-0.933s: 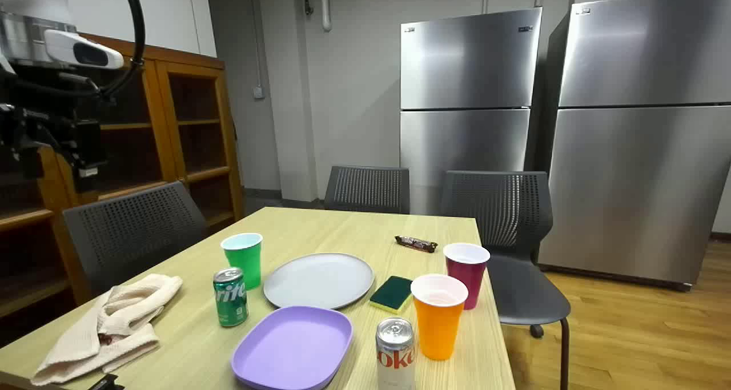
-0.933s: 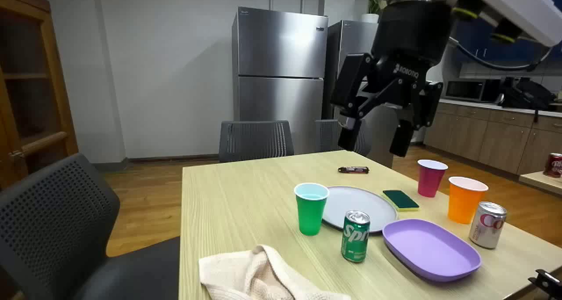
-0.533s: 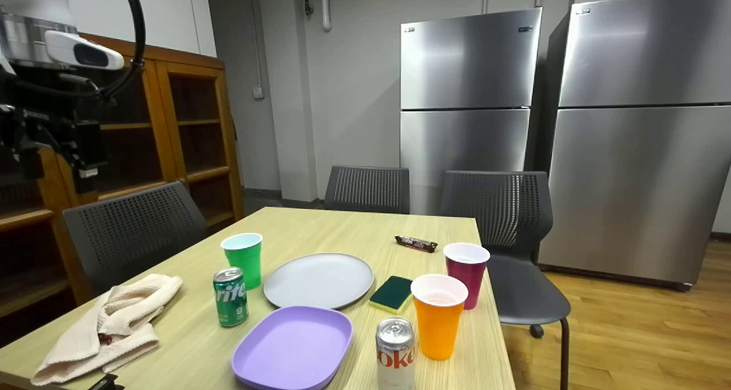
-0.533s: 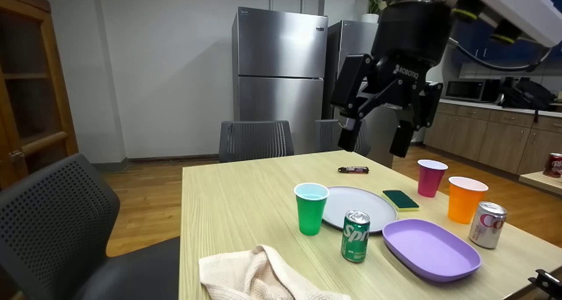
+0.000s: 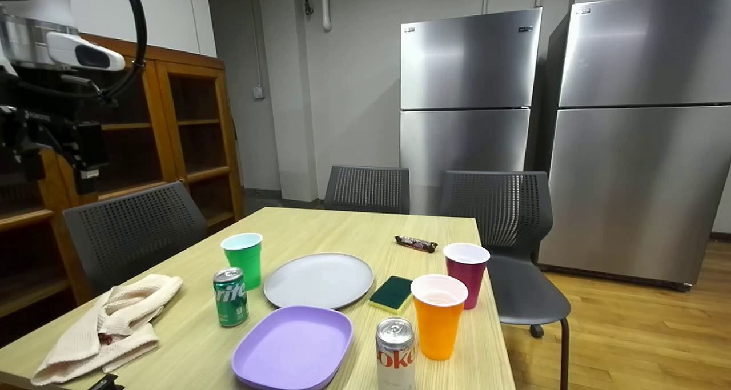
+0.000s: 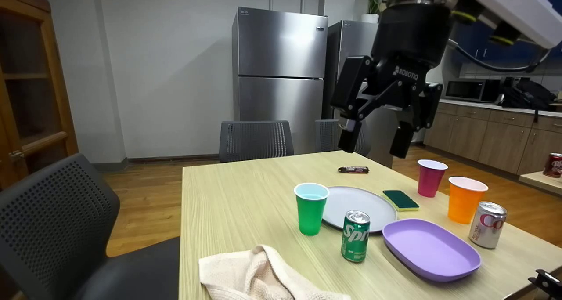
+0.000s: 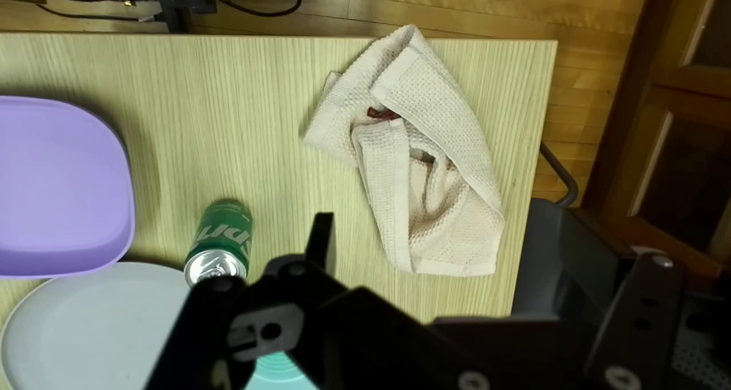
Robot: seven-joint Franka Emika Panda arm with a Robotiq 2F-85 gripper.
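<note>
My gripper (image 6: 374, 142) hangs in the air above the table, fingers spread and nothing between them. In the wrist view its jaws stand wide apart, with a crumpled cream towel (image 7: 451, 110) lying below on the table. Something small and dark red (image 7: 382, 113) shows in a fold of that towel; most of it is covered. A green Sprite can (image 6: 355, 238) stands upright beside a green cup (image 6: 310, 214). Close by are a grey plate (image 5: 320, 278) and a purple tray (image 5: 294, 347). The gripper touches none of these.
A sponge (image 5: 393, 293), a maroon cup (image 5: 467, 276), an orange cup (image 5: 438, 327) and a Diet Coke can (image 5: 395, 356) stand along one side of the table. A wrapped bar (image 6: 353, 170) lies farther back. Dark chairs (image 6: 257, 139) surround the table.
The arm has shifted very slightly, with its fingers still spread. Everything on the table lies where it was.
</note>
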